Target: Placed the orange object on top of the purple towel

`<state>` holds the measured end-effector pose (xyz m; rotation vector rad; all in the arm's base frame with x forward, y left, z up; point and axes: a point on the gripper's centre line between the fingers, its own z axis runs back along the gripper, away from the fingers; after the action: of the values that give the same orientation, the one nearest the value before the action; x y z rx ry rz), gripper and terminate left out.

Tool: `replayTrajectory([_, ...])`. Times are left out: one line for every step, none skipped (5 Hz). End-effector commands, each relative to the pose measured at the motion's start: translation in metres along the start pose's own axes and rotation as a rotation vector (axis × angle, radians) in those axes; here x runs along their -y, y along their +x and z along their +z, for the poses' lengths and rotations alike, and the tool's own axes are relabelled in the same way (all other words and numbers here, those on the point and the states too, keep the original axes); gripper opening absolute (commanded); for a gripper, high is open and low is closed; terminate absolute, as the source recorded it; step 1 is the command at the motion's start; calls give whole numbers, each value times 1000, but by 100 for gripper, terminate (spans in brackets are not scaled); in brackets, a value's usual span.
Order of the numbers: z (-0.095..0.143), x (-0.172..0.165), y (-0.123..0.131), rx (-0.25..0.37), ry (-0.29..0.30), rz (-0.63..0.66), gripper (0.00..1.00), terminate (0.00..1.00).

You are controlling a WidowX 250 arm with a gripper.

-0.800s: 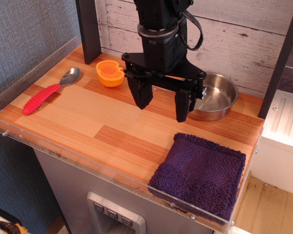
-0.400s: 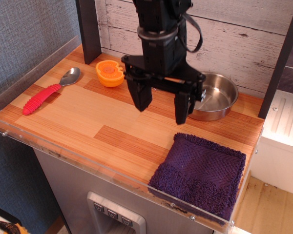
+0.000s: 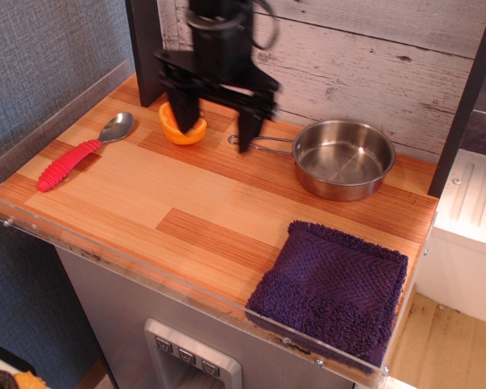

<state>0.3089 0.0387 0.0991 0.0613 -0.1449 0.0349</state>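
Gripper point(image 3: 216, 123) moved from centre frame to upper left since 0.4 s ago; now blurred over the orange point(image 3: 178, 130), jaws wide, one finger in front of it. Towel point(image 3: 332, 288) lower right, pan point(image 3: 344, 160) now unobstructed

There was only the one camera, mounted high in front of the bench point(image 3: 186, 203) and off toward its near right corner, tilted steeply down and facing the plank wall point(image 3: 373, 57) behind. It stood at middling range: the whole wooden top fitted in, with the clear guard strip point(image 3: 146, 279) along the front edge and a drawer front below. The arm point(image 3: 219, 32) ran out past the top edge, so only its lower part showed.
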Motion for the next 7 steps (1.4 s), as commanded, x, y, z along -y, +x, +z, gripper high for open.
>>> replayTrajectory([-24,-57,31,39,47,191,100,0])
replayTrajectory([-43,-64,39,51,69,278,100,0])
replayTrajectory([-51,-75,49,88,82,356,100,0])
replayTrajectory([-52,-87,55,121,105,408,100,0])
replayTrajectory([-53,-94,56,142,108,448,100,0])
replayTrajectory([-61,-95,55,124,99,463,100,0])
replayTrajectory([-73,-94,50,94,88,483,100,0])
